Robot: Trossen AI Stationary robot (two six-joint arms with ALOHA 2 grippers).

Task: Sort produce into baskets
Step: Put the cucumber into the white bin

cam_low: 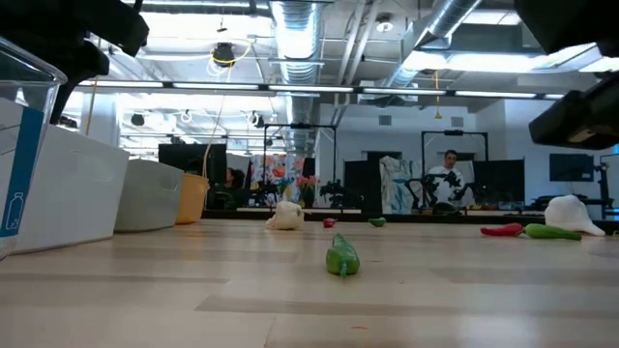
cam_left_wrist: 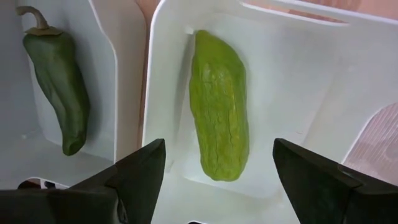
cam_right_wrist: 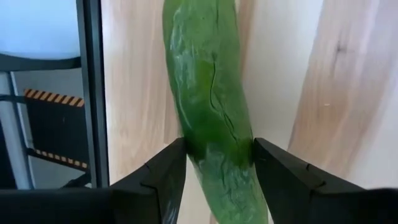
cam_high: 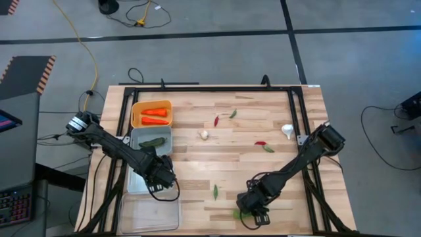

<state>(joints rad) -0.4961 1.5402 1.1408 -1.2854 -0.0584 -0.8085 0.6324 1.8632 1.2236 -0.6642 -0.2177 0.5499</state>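
Green dominates both wrist views: the right gripper has its two fingers pressed against the sides of a cucumber lying on the wooden table near the front edge, a hold that looks set for lifting it toward the bins. The left gripper hovers with its fingers spread wide and empty over the white basket, directly above a second, paler cucumber resting flat on the basket floor; that spread probably means a piece was meant to drop here. In the neighbouring grey basket lies a dark green pepper, and the orange basket farther back holds two carrots, so each bin seems to take one kind. The clear basket at the near corner looks empty. Unsorted pieces are scattered on the table: a garlic bulb, another garlic bulb, two red chilies and three green chilies.
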